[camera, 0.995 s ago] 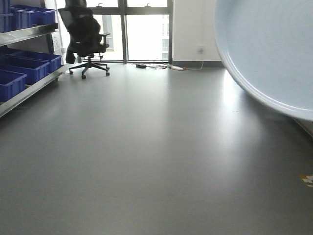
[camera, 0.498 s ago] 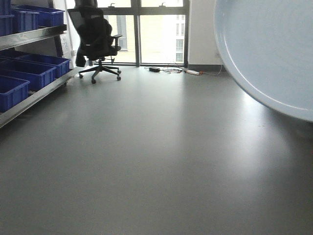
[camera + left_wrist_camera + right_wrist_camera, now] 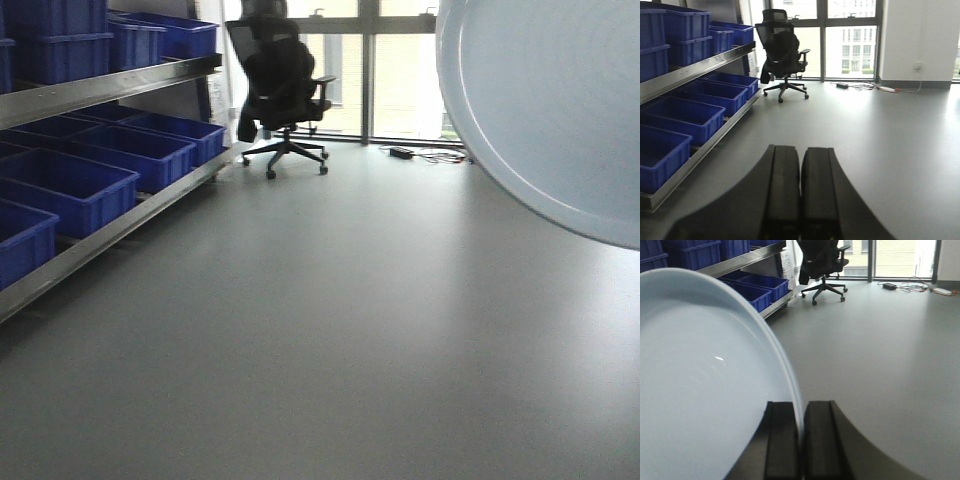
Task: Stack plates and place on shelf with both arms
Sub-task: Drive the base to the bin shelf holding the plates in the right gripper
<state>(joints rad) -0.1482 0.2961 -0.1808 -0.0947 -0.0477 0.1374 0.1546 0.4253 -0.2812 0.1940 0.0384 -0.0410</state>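
A pale bluish-white plate fills the left of the right wrist view, held on edge. My right gripper is shut on its rim. The same plate fills the upper right of the front view. I cannot tell whether it is one plate or a stack of two. My left gripper is shut and empty, held above the grey floor. The steel shelf with blue crates runs along the left; it also shows in the left wrist view and at the upper left of the right wrist view.
A black office chair stands by the windows at the shelf's far end. Cables and a power strip lie on the floor under the window. Grey floor spreads ahead and to the right.
The view has swung left: the shelf and crates now fill more of the left side and the chair has shifted right. The plate stays at the upper right.
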